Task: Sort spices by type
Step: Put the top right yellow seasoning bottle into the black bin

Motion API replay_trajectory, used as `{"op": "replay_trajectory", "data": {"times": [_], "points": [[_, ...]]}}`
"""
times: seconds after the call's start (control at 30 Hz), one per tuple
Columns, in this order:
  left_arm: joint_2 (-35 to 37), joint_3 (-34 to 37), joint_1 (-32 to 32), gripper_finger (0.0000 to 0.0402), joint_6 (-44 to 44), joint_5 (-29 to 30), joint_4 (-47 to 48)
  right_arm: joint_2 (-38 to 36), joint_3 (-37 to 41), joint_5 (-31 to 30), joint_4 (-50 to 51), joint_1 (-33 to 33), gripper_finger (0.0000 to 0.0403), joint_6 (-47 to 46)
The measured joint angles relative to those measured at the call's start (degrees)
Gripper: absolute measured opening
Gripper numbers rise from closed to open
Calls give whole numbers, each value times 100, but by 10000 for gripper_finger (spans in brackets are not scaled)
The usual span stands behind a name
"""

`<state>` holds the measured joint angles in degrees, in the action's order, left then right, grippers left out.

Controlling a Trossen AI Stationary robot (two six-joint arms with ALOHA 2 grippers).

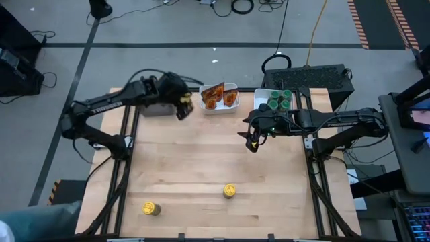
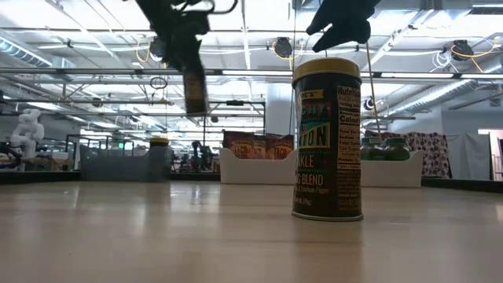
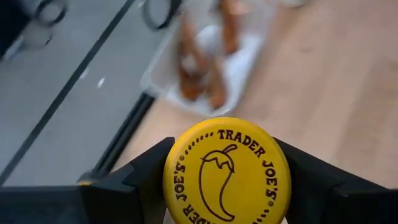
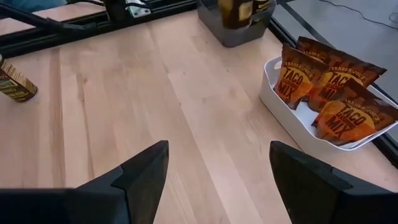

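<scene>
Yellow-lidded jar (image 3: 227, 171) in left pincer (image 1: 183, 107) beside packet tray (image 1: 232, 107).

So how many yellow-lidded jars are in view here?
At least 4: front-left jar and middle jar stand on the table; third jar is in the left gripper's jaws by the grey tray, which holds at least one more.

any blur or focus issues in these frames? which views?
Left wrist view: the yellow lid held in the left gripper is sharp, while the packet tray behind it is out of focus. Low view: the near jar is crisp, the hanging jar smeared. Right wrist view: taco packets readable, grey tray soft. High view: evenly lit, no glare.
</scene>
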<state>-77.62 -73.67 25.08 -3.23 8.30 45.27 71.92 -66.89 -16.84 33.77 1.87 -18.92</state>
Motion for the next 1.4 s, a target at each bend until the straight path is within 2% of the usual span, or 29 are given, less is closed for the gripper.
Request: {"op": "replay_trajectory", "data": {"times": [0.2, 0.53, 0.87, 1.27, 1.4], "points": [[37, 0, 839, 238, 143, 58, 499, 0, 0, -4, -64, -1, 263, -123], [328, 2, 1833, 238, -29, 56, 994, 0, 0, -7, -61, 0, 263, -314], [900, 928, 2779, 238, 141, -87, 388, 0, 0, -144, -97, -120, 263, -292], [907, 1584, 3439, 238, 142, -107, 79, 0, 0, -103, -238, -308, 263, -286], [902, 1837, 3582, 238, 145, -173, -420, 0, 0, -101, -238, -308, 263, -284]]}}
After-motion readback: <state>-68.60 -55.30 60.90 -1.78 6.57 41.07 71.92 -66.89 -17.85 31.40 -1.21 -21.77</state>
